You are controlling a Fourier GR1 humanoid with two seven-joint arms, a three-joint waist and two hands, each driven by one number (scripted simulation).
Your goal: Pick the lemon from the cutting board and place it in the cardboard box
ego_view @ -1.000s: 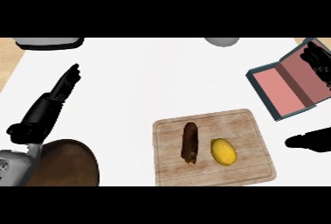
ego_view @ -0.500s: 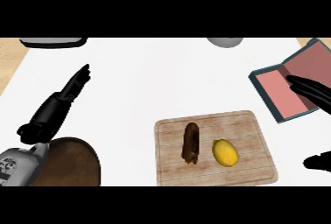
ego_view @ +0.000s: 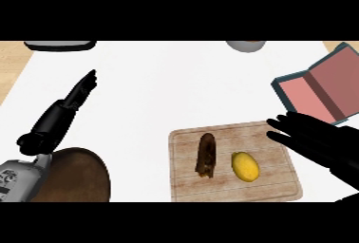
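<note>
The small yellow oval lemon [ego_view: 245,166] lies on the pale wooden cutting board [ego_view: 231,190], beside a dark brown long vegetable [ego_view: 205,155]. The right hand [ego_view: 319,142], fingers spread and holding nothing, hovers at the board's right edge, probably to reach the lemon. Half a second ago it was higher, over the open cardboard box with pink inside [ego_view: 324,88]. The left hand [ego_view: 64,111] rests open, far left of the board on the white bench [ego_view: 175,85].
</note>
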